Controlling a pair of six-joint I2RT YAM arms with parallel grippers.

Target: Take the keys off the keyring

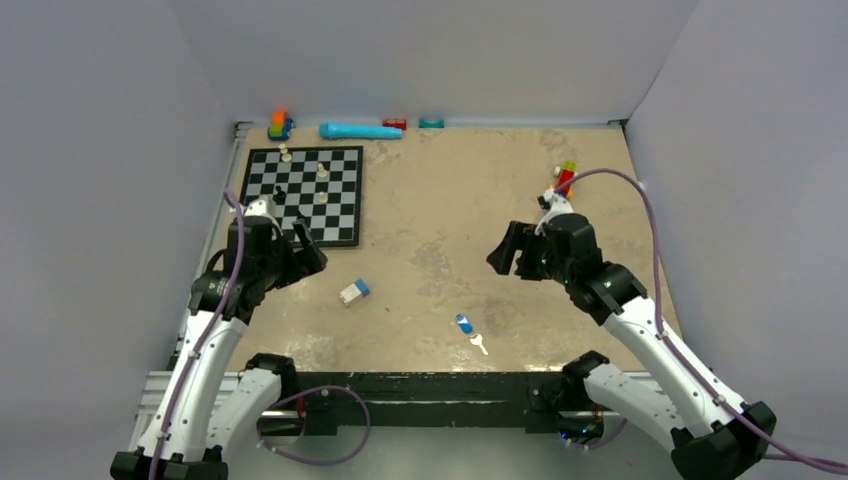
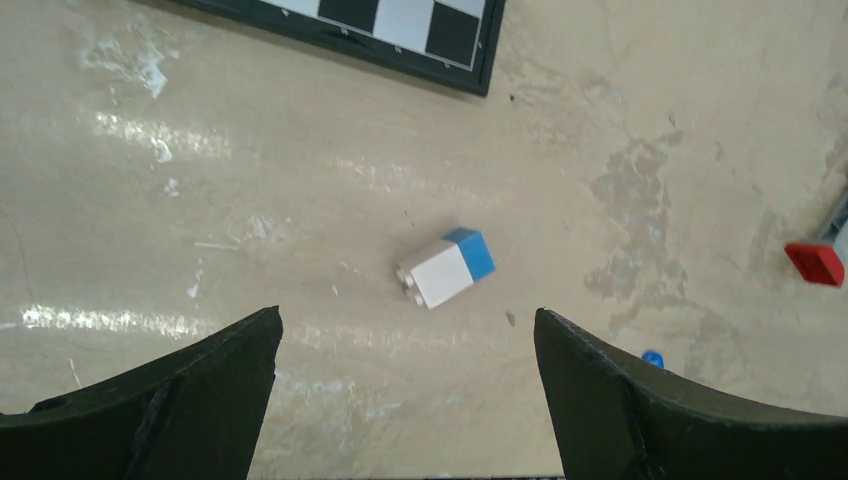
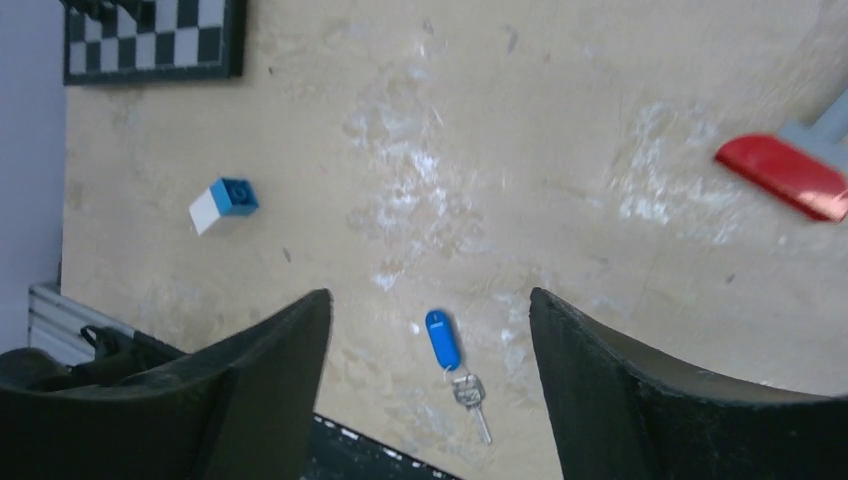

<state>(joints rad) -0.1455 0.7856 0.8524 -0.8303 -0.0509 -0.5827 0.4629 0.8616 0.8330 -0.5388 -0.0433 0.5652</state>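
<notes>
From above, the small blue key [image 1: 464,323] fob and the plain pale silver key [image 1: 480,344] are seen together by the near edge of the tan surface [image 1: 450,190]. In the left wrist view, the left gripper [image 2: 405,330] is spread open, empty, over a white-and-blue block [image 2: 446,267]. In the right wrist view, the right gripper [image 3: 428,300] is held open above the fob and the key, seemingly joined by a thin metal keyring [image 3: 453,371]; removal is judged not yet begun.

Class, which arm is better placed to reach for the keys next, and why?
Likely right: the open right gripper frames the keys in its wrist view; the left gripper faces the white-and-blue block instead.
</notes>
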